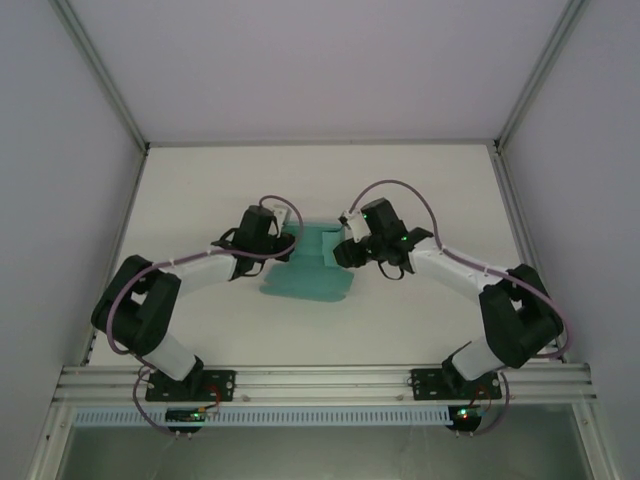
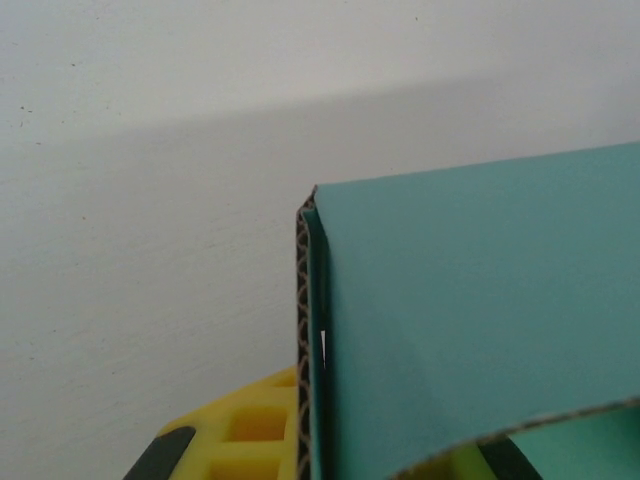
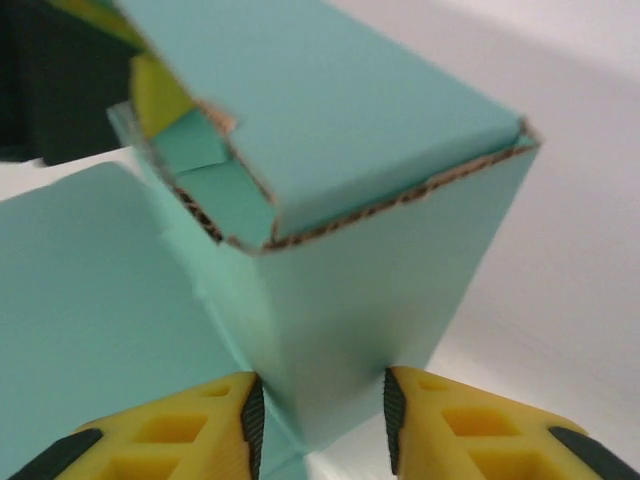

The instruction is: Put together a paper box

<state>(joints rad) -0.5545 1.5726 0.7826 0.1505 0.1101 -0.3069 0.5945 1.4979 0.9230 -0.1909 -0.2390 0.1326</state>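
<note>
The left gripper (image 1: 287,241) reaches in from the left. From above, its fingers are lost under its own black body and the edge of the paper box (image 1: 305,278). The left wrist camera is pressed close. One yellow finger (image 2: 235,440) pokes out at the bottom edge, cut off by the frame, and a teal panel with its corrugated edge showing covers the rest. The fingers are clenched on that wall of the box. From the other side, a yellow finger (image 3: 155,95) sits inside the open top against the wall.

The box stands in the middle of the white table (image 1: 200,190), between the two grippers. It is partly folded up, with a flat teal panel (image 3: 80,300) lying out beside it on the table. The top flap is tipped over the opening, with raw card showing along its rim. The inside is mostly shadowed and hard to read.

The right gripper (image 1: 342,256) comes in from the right. Its yellow fingers (image 3: 470,430) stand apart on either side of the box's lower near end. The picture is soft there, and I cannot tell whether the pads press the card or only flank it.
</note>
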